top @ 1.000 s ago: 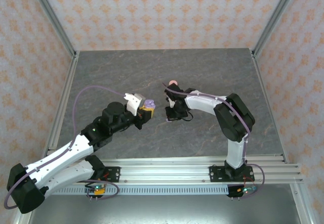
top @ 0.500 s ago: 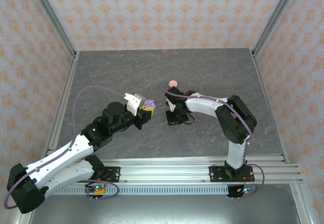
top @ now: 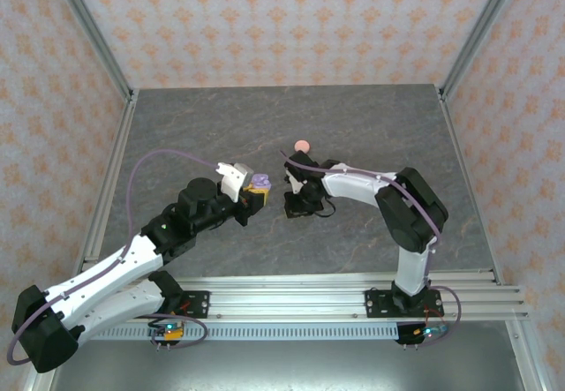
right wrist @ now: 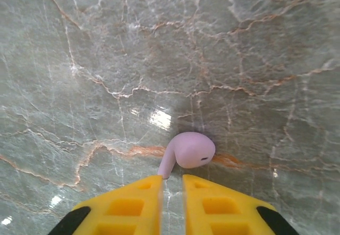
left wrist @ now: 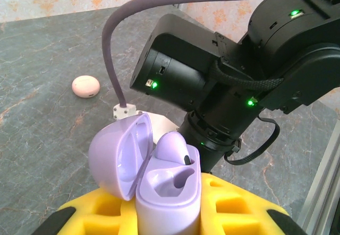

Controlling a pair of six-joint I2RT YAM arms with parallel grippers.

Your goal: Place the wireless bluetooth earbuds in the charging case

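Grey marble table (top: 177, 135), both arms reaching toward its middle. The left gripper (top: 253, 192) has its yellow fingers (left wrist: 234, 206) clamped on the lilac charging case (left wrist: 167, 192), lid swung open. One seated earbud (left wrist: 171, 144) sits in a well, the well beside it bare. Facing it, close by, the right gripper (top: 296, 204) points down at the table, fingertips (right wrist: 143, 192) a narrow slit apart. A pale lilac loose earbud (right wrist: 192, 149) lies right at those tips, stem toward the gap; pinched or not, I cannot tell. Farther back, a closed pink case (top: 303, 146) rests alone.
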